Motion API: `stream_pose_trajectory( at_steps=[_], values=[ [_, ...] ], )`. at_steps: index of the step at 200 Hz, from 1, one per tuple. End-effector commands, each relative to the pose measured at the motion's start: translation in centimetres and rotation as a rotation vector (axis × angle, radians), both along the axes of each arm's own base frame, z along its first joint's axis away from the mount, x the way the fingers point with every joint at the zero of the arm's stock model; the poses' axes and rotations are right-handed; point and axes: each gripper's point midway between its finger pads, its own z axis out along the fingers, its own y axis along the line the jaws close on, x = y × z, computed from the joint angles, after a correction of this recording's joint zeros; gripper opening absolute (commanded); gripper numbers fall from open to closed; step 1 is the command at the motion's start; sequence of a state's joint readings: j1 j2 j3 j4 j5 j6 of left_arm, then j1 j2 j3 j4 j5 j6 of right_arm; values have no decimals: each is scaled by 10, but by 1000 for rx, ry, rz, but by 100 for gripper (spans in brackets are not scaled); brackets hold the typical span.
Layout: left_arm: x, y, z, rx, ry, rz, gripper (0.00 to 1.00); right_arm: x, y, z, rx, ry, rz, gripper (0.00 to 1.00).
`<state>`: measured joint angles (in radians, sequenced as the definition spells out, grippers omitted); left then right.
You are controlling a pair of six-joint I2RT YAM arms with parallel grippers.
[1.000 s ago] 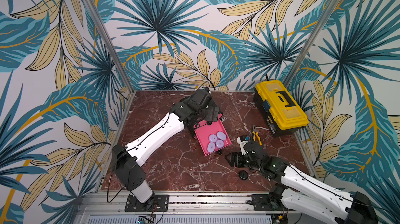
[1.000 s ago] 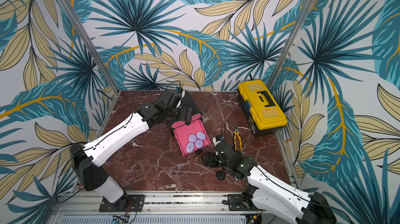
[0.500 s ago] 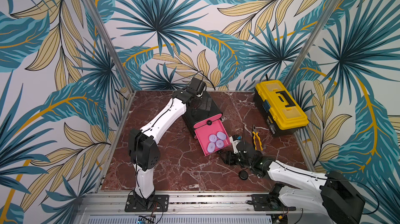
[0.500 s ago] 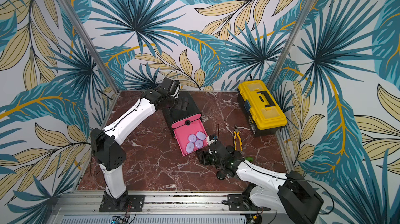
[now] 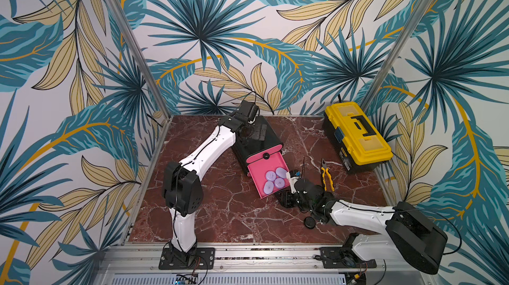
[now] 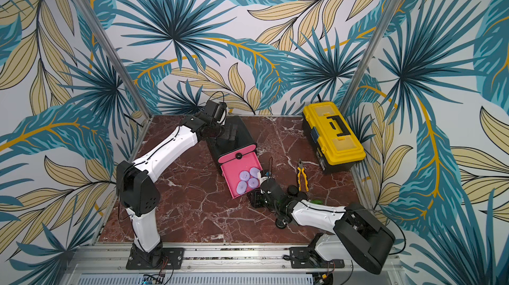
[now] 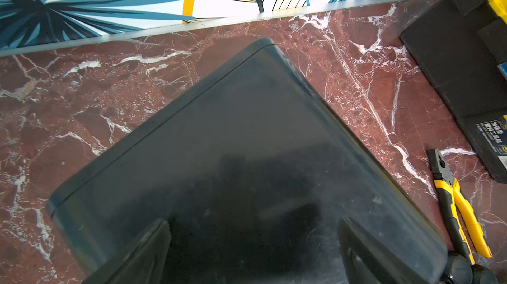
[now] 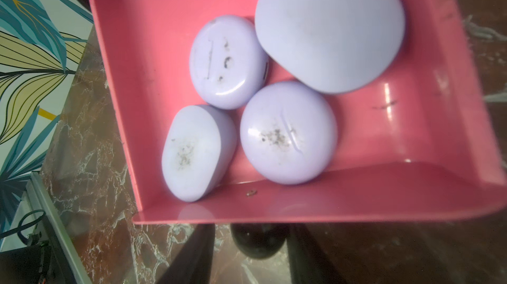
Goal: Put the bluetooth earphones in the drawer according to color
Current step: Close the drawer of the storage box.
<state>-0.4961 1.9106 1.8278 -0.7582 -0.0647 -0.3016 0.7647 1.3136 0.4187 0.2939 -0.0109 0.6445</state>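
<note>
Hovering over small black rounded cabinet [image 7: 247, 131] with left jaws spread wide. Straddling black round knob [image 8: 258, 241] of pulled-out pink drawer [image 8: 411, 200] with right jaws; can't tell if pinching. Counting four lilac pebble-like earphone cases [image 8: 288, 131] inside.

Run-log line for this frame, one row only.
left pincer: open over cabinet top | right pincer: open astride drawer knob | drawer: pulled out, four lilac earphone cases inside
</note>
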Motion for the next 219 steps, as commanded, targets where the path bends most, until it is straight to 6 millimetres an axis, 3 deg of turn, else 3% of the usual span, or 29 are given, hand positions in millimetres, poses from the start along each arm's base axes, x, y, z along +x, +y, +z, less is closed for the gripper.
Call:
stream_pose_trajectory(
  at_steps=[1,35,84,173,219],
  values=[
    [-21,11,-42,35,139,-3,100,17,12,43,70,-132,-2,44],
    [-25,12,-51,27,155,-1,100,21,9,58,55,-171,-14,44],
    [-31,11,-62,16,185,-2,100,28,15,63,32,-170,-7,43],
    [-35,11,-64,4,192,-2,100,45,20,77,-12,-213,-14,43],
    [-38,13,-61,5,190,-1,100,51,31,101,3,-226,18,43]
  ],
)
